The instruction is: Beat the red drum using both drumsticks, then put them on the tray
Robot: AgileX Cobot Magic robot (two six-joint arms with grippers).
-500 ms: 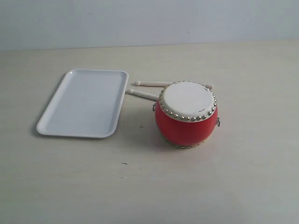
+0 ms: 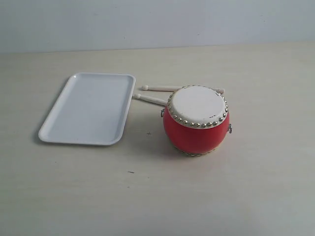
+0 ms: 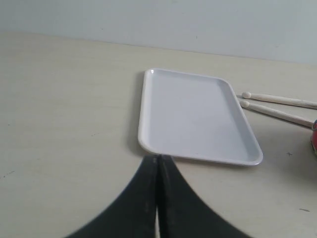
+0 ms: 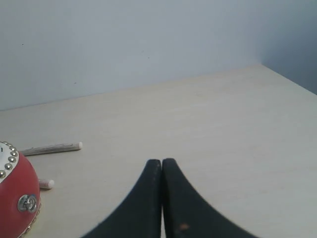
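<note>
In your exterior view the red drum (image 2: pixel 196 129) stands right of the tray (image 2: pixel 88 109) and hides part of the drumsticks (image 2: pixel 158 88), which lie crosswise behind it, tips toward the tray. Your left wrist view shows the left gripper (image 3: pixel 158 161) pressed together near the tray's short end, with the drum cut off at the frame edge. In your right wrist view the right gripper (image 4: pixel 162 162) is likewise together.

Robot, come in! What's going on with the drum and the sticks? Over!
Shut and empty: left gripper, right gripper. Both drumsticks on table behind red drum, tips near tray. Drum hides part of each.
</note>
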